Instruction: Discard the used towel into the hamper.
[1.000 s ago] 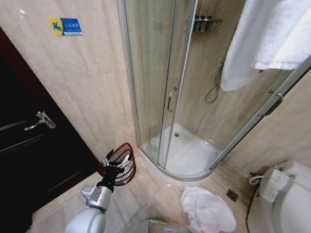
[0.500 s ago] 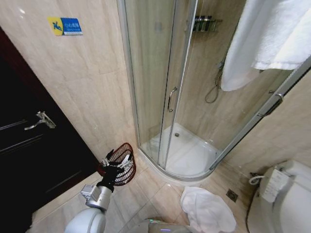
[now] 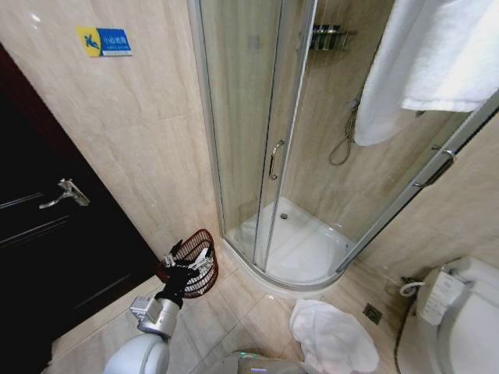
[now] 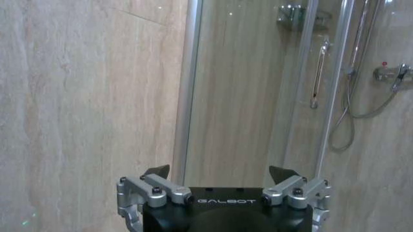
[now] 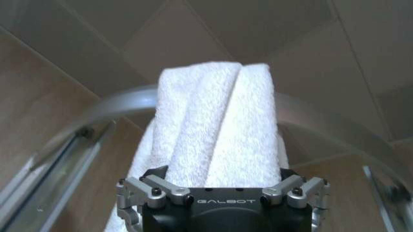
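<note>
A white towel (image 3: 437, 62) hangs over the shower enclosure's top rail at the upper right. In the right wrist view my right gripper (image 5: 221, 170) is raised to this towel (image 5: 216, 121); the fingers stand wide, open, with the folded cloth between them. A second white towel (image 3: 334, 336) lies crumpled on the floor by the toilet. The hamper (image 3: 199, 235), a small dark reddish-brown ribbed basket, stands on the floor against the wall by the shower. My left gripper (image 3: 187, 263) hovers just in front of the hamper, open and empty (image 4: 219, 170).
A glass shower enclosure (image 3: 265, 156) with a white tray fills the middle. A dark door (image 3: 47, 234) is on the left and a toilet (image 3: 456, 319) at the lower right. A floor drain (image 3: 373, 313) sits beside the fallen towel.
The hanging towel's folded edge at the upper right has shifted slightly. The left arm and the hamper have not moved.
</note>
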